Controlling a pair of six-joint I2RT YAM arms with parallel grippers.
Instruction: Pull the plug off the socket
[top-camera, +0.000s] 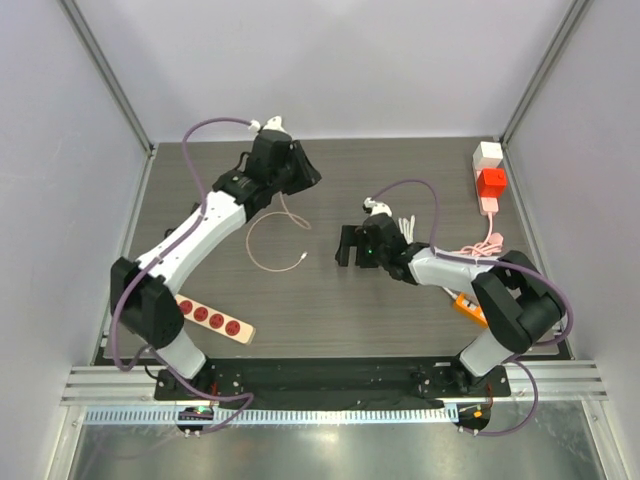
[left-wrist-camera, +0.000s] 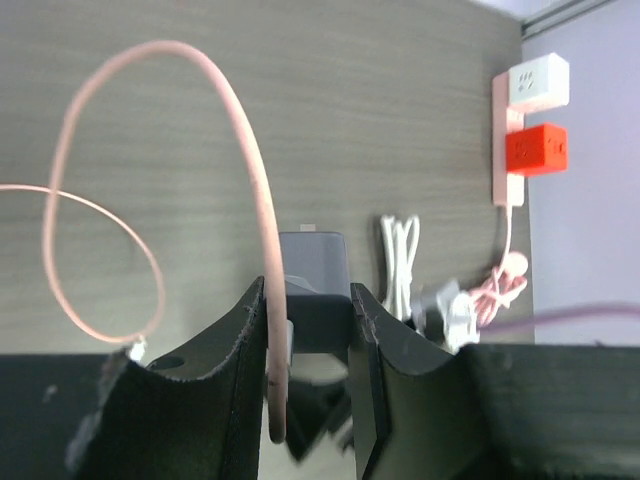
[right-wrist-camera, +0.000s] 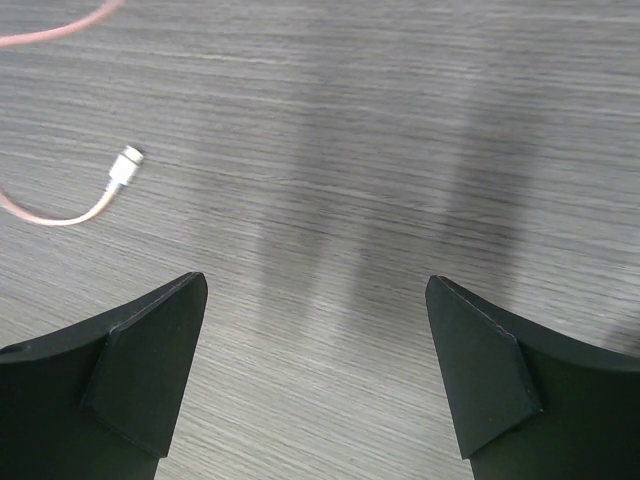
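Note:
My left gripper (top-camera: 303, 178) is raised over the far middle of the table. In the left wrist view (left-wrist-camera: 307, 295) it is shut on a dark grey plug with a thin pink cable (left-wrist-camera: 255, 190), which runs down along the left finger beside a small pale piece. The cable (top-camera: 256, 250) loops onto the table and ends in a free metal tip (top-camera: 301, 258), also seen in the right wrist view (right-wrist-camera: 127, 162). My right gripper (top-camera: 346, 246) is open and empty just above bare table (right-wrist-camera: 317, 290). A white power strip with red sockets (top-camera: 213, 320) lies at the near left, with nothing plugged in.
A second white strip (top-camera: 489, 203) at the far right carries a white adapter (top-camera: 487, 154) and a red adapter (top-camera: 491, 182); a pink cable tangle (top-camera: 484, 243) lies below it. A white cable bundle (top-camera: 406, 228) and an orange object (top-camera: 468, 306) sit by the right arm.

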